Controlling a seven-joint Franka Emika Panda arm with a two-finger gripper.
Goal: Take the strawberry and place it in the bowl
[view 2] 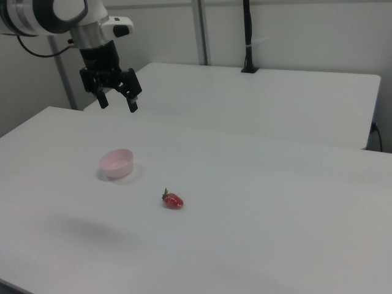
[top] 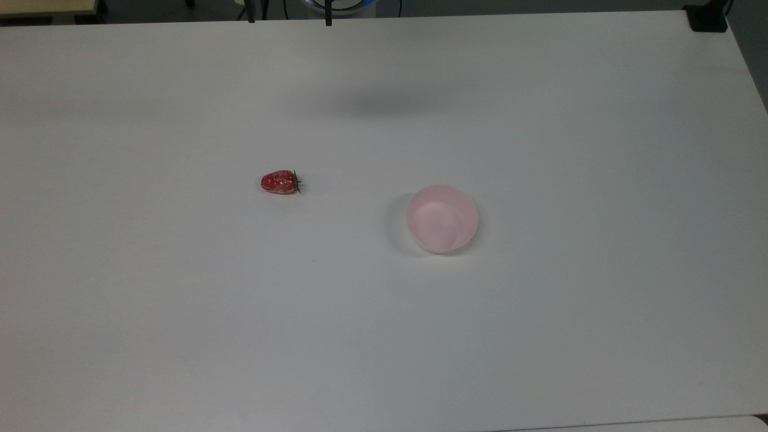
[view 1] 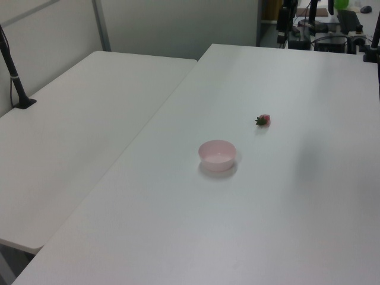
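Observation:
The strawberry (top: 280, 182) (view 1: 263, 120) (view 2: 173, 200) lies on its side on the white table (top: 540, 336), glossy red with its green cap toward the top view's right. The pale pink bowl (top: 442, 218) (view 1: 217, 155) (view 2: 117, 163) stands upright and empty, a bowl's width or so from the strawberry. In the right view my gripper (view 2: 117, 105) hangs open high above the table, up and behind the bowl, holding nothing. Two dark fingertips (top: 328, 21) show at the top view's upper edge.
A second white table (view 1: 77, 119) (view 2: 257, 98) adjoins this one, with a black post (view 1: 15, 77) (view 2: 248, 37) clamped to it. A black clamp (top: 708, 18) sits on the table's corner at the top view's upper right. Equipment and cables (view 1: 320, 29) stand beyond the table's far end.

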